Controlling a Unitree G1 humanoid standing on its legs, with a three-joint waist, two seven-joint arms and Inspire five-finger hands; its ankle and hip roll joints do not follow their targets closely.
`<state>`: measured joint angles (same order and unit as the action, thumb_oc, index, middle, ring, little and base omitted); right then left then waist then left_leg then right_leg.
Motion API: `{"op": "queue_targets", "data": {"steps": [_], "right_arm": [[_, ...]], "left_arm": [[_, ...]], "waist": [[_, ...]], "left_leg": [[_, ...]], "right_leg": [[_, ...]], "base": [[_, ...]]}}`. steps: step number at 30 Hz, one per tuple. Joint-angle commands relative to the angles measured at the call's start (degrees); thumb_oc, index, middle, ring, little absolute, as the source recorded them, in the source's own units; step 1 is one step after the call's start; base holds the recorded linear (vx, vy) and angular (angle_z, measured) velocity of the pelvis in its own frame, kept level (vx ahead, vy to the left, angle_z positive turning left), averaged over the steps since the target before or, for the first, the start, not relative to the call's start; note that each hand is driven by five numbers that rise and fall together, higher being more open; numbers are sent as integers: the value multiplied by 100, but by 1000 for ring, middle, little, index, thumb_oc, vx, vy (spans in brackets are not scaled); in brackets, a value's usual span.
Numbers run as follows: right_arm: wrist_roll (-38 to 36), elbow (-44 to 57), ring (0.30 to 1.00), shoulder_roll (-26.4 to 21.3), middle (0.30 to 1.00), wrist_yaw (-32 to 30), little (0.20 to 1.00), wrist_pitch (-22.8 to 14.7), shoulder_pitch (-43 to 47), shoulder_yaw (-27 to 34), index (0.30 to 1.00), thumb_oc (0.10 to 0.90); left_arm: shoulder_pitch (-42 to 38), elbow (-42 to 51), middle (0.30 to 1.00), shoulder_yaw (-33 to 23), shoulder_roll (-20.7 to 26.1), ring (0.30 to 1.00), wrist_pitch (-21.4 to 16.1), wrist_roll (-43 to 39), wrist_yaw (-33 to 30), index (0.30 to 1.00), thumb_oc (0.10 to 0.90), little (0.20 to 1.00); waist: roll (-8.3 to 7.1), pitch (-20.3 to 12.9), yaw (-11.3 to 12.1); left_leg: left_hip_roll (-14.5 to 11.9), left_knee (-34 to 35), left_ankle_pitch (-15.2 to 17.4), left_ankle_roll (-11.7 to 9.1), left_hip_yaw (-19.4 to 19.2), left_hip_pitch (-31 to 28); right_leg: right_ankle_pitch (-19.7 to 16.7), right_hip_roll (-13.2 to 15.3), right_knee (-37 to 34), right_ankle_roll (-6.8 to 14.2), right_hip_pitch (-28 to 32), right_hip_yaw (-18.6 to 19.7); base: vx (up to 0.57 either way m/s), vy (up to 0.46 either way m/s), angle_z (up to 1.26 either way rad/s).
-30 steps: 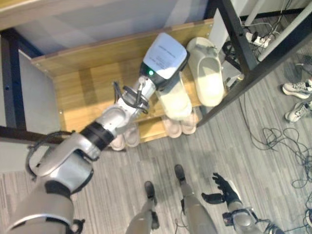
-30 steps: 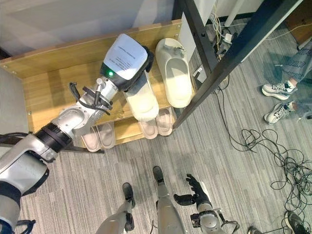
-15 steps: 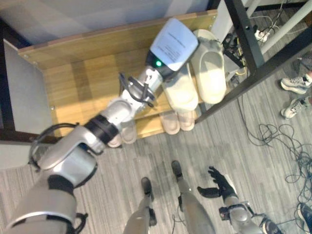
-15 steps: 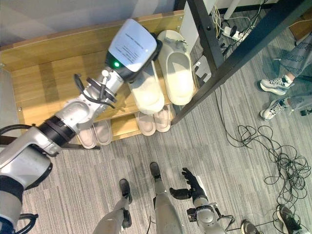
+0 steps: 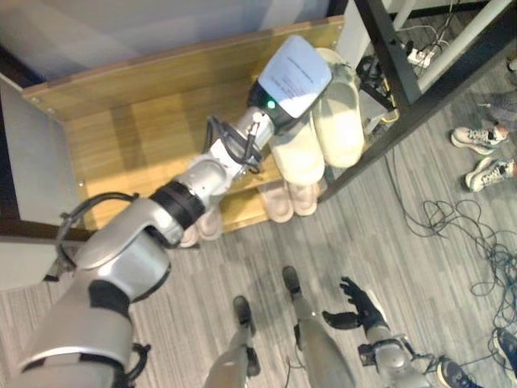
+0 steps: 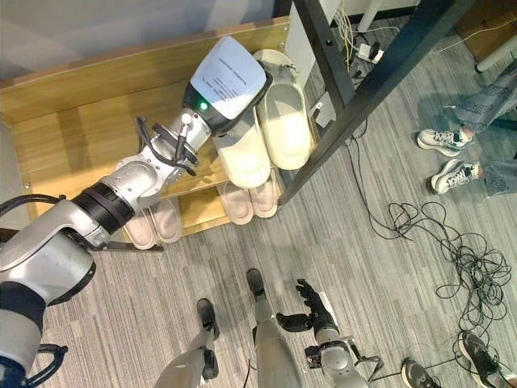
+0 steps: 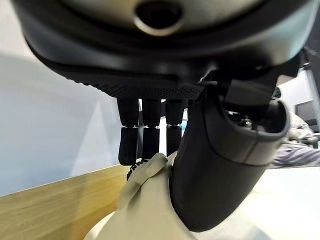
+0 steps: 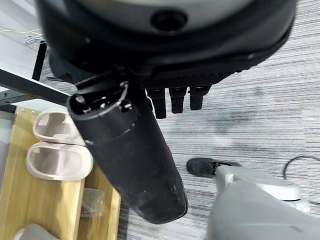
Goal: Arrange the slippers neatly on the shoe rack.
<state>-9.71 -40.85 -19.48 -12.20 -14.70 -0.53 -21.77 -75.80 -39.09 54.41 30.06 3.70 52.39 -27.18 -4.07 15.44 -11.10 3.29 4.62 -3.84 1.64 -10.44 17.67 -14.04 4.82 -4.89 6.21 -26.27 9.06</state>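
**A:** What are you looking at first?

**B:** You are looking down on the wooden shoe rack point(image 5: 153, 137), which is taking up the 10 to 12 o'clock part of both eye views. A black metal frame point(image 6: 355, 89) is crossing at 1 o'clock, beside the rack's end.

**A:** Where are the slippers sitting?

**B:** On the top shelf, two cream slippers are lying side by side at 12 o'clock. The far slipper point(image 6: 284, 129) is resting near the rack's end; the near slipper point(image 6: 242, 158) is lying just beside it, with its heel reaching over the shelf's front edge. On the lower shelf you are seeing two pinkish pairs point(image 6: 250, 200), one below the cream ones and one toward 9 o'clock.

**A:** And your left hand?

**B:** Your left hand point(image 7: 220, 165) is lying over the near slipper's toe end. In its wrist view the fingers point(image 7: 142, 137) are reaching down behind the slipper's cream rim while the thumb is pressing along its nearer side, so you are pinching the rim between them.

**A:** The right hand?

**B:** Your right hand point(image 6: 311, 311) is hanging low at 6 o'clock above the grey floor point(image 6: 404, 267), fingers spread and relaxed, holding nothing. A person's sneakers point(image 6: 448, 158) are standing at 3 o'clock.
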Motion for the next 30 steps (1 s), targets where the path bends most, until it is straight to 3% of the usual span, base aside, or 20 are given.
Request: {"op": "queue_targets", "data": {"steps": [1, 9, 16, 30], "right_arm": [[-173, 166, 900, -350, 900, -54, 900, -248, 31, 242, 900, 800], [-108, 73, 900, -288, 900, -14, 900, -100, 11, 281, 900, 800], [-115, 8, 900, -212, 900, 49, 900, 12, -9, 298, 900, 800], [-181, -224, 900, -138, 900, 109, 900, 78, 53, 208, 900, 800]], "left_arm": [[-1255, -503, 900, -342, -197, 900, 305, -148, -332, 900, 800, 900], [-885, -226, 900, -826, -143, 900, 105, -782, -141, 900, 800, 900], [-288, -200, 900, -1259, -553, 900, 103, -993, -24, 900, 800, 900], [-214, -444, 900, -1066, -638, 900, 177, -715, 181, 900, 800, 900]], "waist": [[357, -86, 102], [397, -254, 169], [362, -362, 204], [394, -409, 284]], "left_leg": [[-149, 38, 427, -153, 498, 149], [-138, 38, 461, -158, 491, -5], [-110, 38, 509, -129, 479, -203], [-118, 38, 487, -117, 449, -319]], "right_leg": [[863, 79, 97, 478, 690, -438], [938, 80, 66, 472, 866, -493], [1039, 71, 132, 436, 1032, -492], [1077, 53, 193, 398, 1051, -490]], "base": [[1, -3, -6], [1, 0, -1], [-3, -7, 1], [-19, -10, 0]]}}
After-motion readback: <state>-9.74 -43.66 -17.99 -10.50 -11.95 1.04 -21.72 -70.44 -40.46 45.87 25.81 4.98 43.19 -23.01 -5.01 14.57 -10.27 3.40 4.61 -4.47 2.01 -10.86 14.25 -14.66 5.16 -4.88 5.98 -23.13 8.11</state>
